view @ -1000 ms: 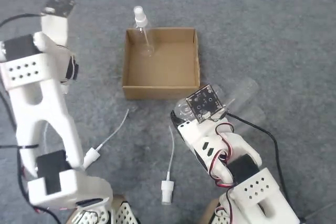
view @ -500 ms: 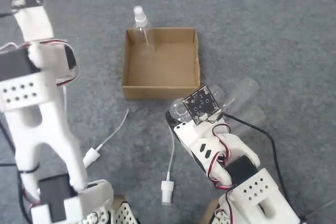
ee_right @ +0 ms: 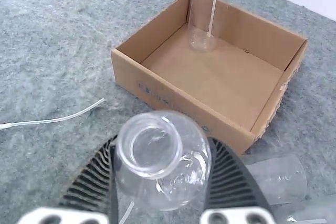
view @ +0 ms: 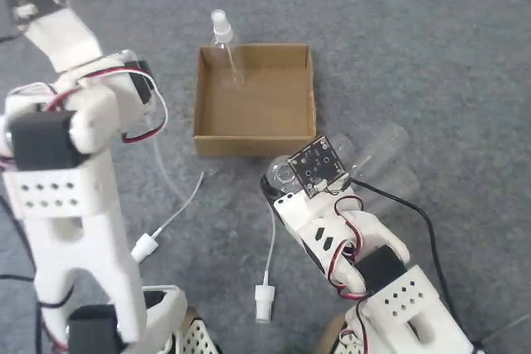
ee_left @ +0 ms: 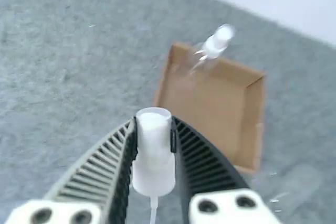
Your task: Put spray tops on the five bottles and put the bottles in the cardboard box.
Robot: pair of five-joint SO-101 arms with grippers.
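Grey felt bench [view: 431, 64]. The left arm [view: 70, 196] is the bulkiest item and stands tall at 9 o'clock. The right arm [view: 357, 246] sits lower, at 5 o'clock.

The cardboard box [view: 253, 145] [ee_left: 252, 124] [ee_right: 157, 90] lies at 12 o'clock from the bench centre, open side up.

A capped bottle [view: 226, 60] [ee_left: 212, 48] [ee_right: 210, 3] stands inside the box in the 11 o'clock corner. Its white top rises above the rim.

The right end effector [ee_right: 163, 150] is clamped on an open bottle [view: 280, 175] [ee_right: 157, 171], one ribbed finger on each side of the clear body. The bare neck faces the wrist camera. The bottle sits just off the box's 5 o'clock corner, close to the front wall; I cannot tell if it touches the wall.

Three loose bottles lie on their sides on the bench at 4 o'clock from the box. The first loose bottle [view: 383, 145] [ee_right: 275, 179] is nearest the box and the other two are just beside it.

The left end effector [ee_left: 154, 129] is raised over the bench with the box beyond it. Its fingers are pinched tight on the held spray top [ee_left: 154, 156], which has a thin tube trailing from its base.

Two more tops lie on the bench, well apart. The near spray top [view: 264, 300] is at 6 o'clock from the box and the far spray top [view: 145, 246] at 7 o'clock. Both have their tubes pointing toward the box.
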